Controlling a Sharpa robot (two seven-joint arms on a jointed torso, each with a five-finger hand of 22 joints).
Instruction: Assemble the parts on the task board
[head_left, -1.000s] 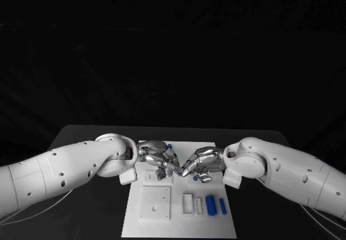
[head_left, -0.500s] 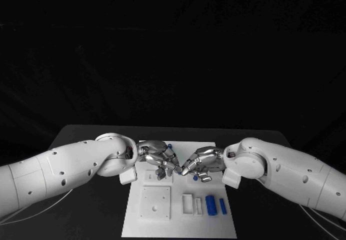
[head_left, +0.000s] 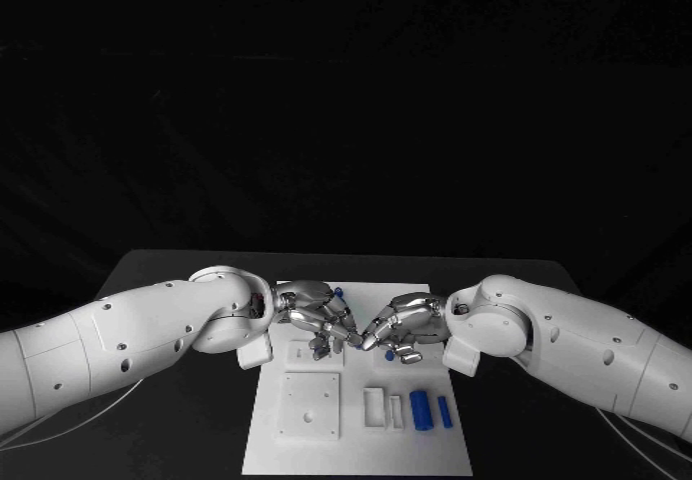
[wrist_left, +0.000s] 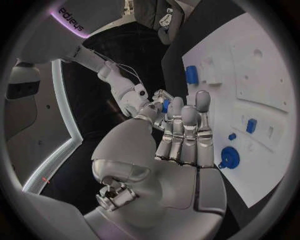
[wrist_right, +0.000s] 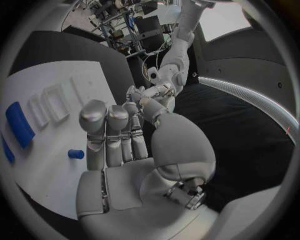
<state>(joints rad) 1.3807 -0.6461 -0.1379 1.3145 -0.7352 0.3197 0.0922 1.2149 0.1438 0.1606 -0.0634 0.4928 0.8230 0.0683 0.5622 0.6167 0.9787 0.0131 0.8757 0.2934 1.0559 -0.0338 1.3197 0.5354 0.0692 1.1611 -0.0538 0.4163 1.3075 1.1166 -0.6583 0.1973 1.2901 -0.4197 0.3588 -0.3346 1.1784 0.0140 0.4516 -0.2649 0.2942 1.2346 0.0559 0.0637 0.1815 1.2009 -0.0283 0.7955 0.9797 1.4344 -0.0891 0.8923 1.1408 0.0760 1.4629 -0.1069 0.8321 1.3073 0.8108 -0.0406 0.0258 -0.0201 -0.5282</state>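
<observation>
Head view: my left hand (head_left: 317, 315) and right hand (head_left: 401, 328) meet fingertip to fingertip over the task board's (head_left: 361, 440) far half; whether either clamps anything I cannot tell, while two blue parts (head_left: 430, 410) lie near its right edge

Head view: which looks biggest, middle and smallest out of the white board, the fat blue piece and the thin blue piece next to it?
1. Task board, biggest by far.
2. Fat blue piece.
3. Thin blue piece, smallest.

black table (head_left: 188, 265) under white task board (head_left: 361, 440)
</observation>
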